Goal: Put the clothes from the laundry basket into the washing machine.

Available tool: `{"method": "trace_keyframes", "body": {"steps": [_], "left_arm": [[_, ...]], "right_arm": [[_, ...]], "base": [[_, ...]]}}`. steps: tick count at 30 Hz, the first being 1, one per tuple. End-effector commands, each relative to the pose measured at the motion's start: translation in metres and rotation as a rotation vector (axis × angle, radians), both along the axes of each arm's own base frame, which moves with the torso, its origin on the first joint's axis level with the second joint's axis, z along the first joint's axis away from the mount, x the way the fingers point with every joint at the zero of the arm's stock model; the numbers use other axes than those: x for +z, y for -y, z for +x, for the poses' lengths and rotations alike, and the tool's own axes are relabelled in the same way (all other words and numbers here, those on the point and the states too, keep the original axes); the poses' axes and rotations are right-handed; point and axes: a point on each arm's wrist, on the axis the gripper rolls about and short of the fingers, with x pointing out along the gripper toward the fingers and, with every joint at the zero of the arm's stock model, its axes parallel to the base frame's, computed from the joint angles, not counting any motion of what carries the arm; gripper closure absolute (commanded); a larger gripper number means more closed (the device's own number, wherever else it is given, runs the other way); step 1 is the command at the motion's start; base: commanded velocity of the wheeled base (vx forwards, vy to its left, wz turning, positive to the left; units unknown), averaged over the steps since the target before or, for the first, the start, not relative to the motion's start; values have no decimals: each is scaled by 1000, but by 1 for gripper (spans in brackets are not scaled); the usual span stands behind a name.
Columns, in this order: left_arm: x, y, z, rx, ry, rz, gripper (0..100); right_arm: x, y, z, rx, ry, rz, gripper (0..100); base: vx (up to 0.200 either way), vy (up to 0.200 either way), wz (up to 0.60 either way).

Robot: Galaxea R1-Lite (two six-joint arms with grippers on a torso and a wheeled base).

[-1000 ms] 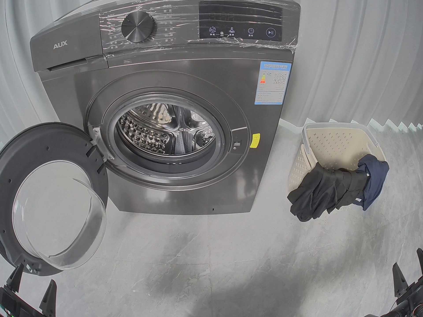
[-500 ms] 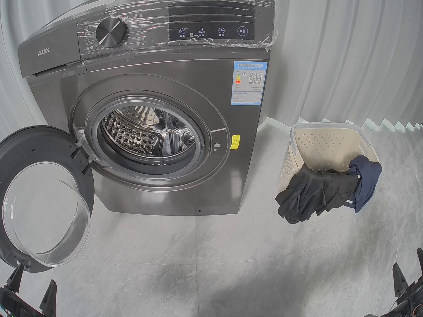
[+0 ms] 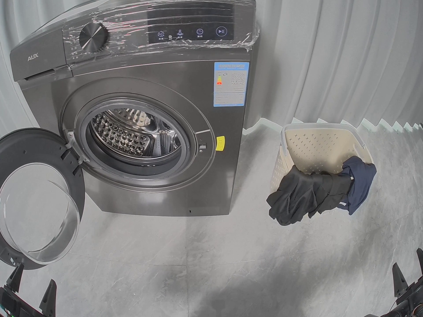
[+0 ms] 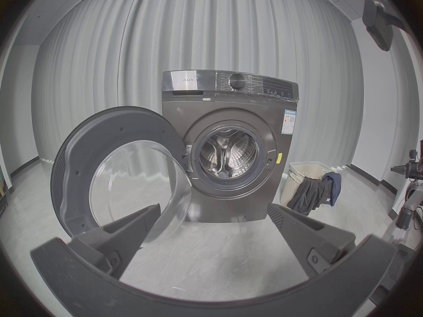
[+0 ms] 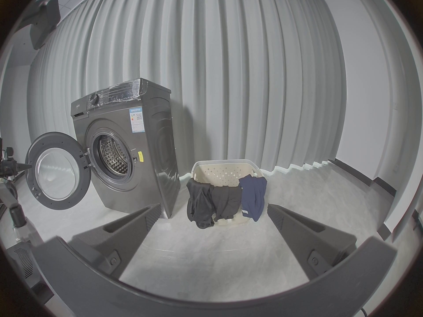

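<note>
A grey washing machine (image 3: 145,111) stands on the left with its round door (image 3: 37,197) swung wide and its steel drum (image 3: 128,133) bare. To its right a cream laundry basket (image 3: 324,144) holds two black garments (image 3: 304,192) and a navy garment (image 3: 359,181), all draped over its near rim. My left gripper (image 3: 31,287) hangs low at the near left, open and holding nothing. My right gripper (image 3: 410,271) is low at the near right, also open, well short of the basket (image 5: 227,175).
Grey tiled floor (image 3: 211,260) stretches between me and the machine. A pleated white curtain (image 3: 335,49) runs behind everything. The open door (image 4: 119,172) juts out over the floor on the left side.
The whole head view has shifted, so machine and basket sit further left in the picture: the camera has moved sideways to the right. Both grippers keep their places in the view.
</note>
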Motion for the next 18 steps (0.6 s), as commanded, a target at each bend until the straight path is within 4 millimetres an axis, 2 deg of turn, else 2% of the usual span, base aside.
{"method": "trace_keyframes", "body": {"steps": [1,18], "left_arm": [[-5,0,0,0,-1,0,0],[-5,0,0,-1,-1,2,0]], "right_arm": [[-5,0,1,2,-9,0,0],[-5,0,1,0,-9,0,0]], "base": [[0,-200,0],[0,-200,0]]}}
